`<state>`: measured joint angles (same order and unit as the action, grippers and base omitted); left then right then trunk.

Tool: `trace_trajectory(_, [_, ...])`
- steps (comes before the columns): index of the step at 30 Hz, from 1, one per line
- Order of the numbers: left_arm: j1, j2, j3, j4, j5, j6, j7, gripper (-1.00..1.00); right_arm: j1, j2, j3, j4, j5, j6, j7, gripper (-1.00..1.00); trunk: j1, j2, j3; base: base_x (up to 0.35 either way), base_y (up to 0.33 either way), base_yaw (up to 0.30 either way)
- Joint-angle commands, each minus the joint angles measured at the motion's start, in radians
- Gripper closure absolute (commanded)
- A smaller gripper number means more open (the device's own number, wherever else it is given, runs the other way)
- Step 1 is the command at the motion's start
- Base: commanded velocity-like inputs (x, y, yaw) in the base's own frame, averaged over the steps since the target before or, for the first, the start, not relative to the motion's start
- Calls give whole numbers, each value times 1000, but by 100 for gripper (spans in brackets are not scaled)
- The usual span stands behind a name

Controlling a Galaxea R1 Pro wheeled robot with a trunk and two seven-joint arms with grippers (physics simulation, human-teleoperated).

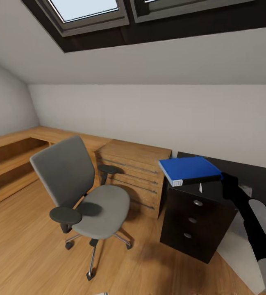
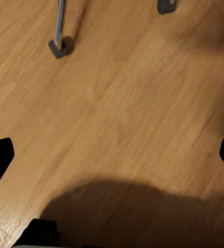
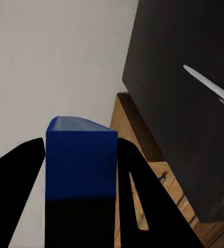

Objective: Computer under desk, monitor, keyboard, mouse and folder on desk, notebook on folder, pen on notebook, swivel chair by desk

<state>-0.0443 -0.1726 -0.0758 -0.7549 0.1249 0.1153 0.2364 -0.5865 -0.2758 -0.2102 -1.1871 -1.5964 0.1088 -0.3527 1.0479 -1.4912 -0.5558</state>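
While my right tool (image 3: 80,155) grips the folder (image 1: 189,170) in the air above the black surface (image 1: 255,172), the chair (image 1: 81,192) sits bare, well apart. Left tool (image 2: 112,155) open over floor. Pen (image 1: 200,187) lies there; stacking remains.

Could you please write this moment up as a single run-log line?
right gripper: shut on folder, held above black cabinet | swivel chair: seat bare, on wood floor | left gripper: open over floor | pen: on cabinet top

Grey cloth on the swivel chair (image 1: 83,192), chrome base. Smooth varnished wood for floor (image 2: 132,103) and drawer chest (image 1: 135,176). Glossy blue folder (image 1: 189,170), matt black cabinet (image 1: 196,217)
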Motion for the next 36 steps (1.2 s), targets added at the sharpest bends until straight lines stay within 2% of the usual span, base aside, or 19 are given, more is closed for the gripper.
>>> trace_trajectory(1, [0,1,-7,2,10,1,8,-100,0,-1,-5,2,-4,5,-5,100,0,-1,-2,0,0,-245])
trace_trajectory(7, [0,0,-16,18,10,-5,6,-100,0,-2,-10,8,4,4,-1,100,0,-1,-8,0,0,-245])
trace_trajectory(10, [0,-2,-26,-46,11,-7,9,-100,0,-1,-12,10,12,-10,0,100,0,-1,-11,0,0,-245])
trace_trajectory(11, [0,-2,-100,-160,12,5,14,-100,0,-1,-12,11,13,-20,0,100,0,-1,-12,0,0,-245])
trace_trajectory(12, [0,-2,-131,-204,12,23,19,-100,0,-1,-13,11,13,-21,0,100,0,-1,-13,0,0,-245])
trace_trajectory(13, [0,-2,-144,-226,12,40,24,-100,0,-1,-13,11,13,-21,1,100,0,-1,-14,0,0,-245])
trace_trajectory(14, [0,-2,-174,-285,13,118,43,-100,0,-2,-15,11,13,-22,1,100,0,-1,-15,0,0,-245])
trace_trajectory(15, [0,-2,-213,-350,16,276,62,-100,0,-2,-16,11,14,-23,1,100,0,-1,-16,0,0,-245])
trace_trajectory(16, [0,-2,-219,-358,18,300,65,-100,0,-2,-16,11,15,-25,2,100,0,-1,-16,0,0,-245])
trace_trajectory(17, [0,-2,-222,-361,19,309,66,-100,0,-2,-17,11,15,-27,2,100,0,-1,-17,0,0,-245])
trace_trajectory(19, [0,-2,-226,-354,27,338,64,-100,0,-2,-17,21,15,-88,14,100,0,-1,-19,0,0,-245])
trace_trajectory(23, [0,-2,-226,-345,29,341,64,-100,0,-2,-24,40,16,-139,45,100,0,-1,-23,0,0,-245])
trace_trajectory(26, [0,-2,-226,-340,30,342,66,-100,1,-2,-56,63,16,-240,84,100,0,-1,-26,0,0,-248])
trace_trajectory(30, [0,-2,-226,-339,31,342,67,-100,7,-1,-66,81,25,-345,117,100,0,-1,-29,0,0,-249])
trace_trajectory(36, [0,-2,-229,-301,30,340,66,-100,8,-2,-69,94,33,-361,125,100,0,-1,-35,0,0,-249])
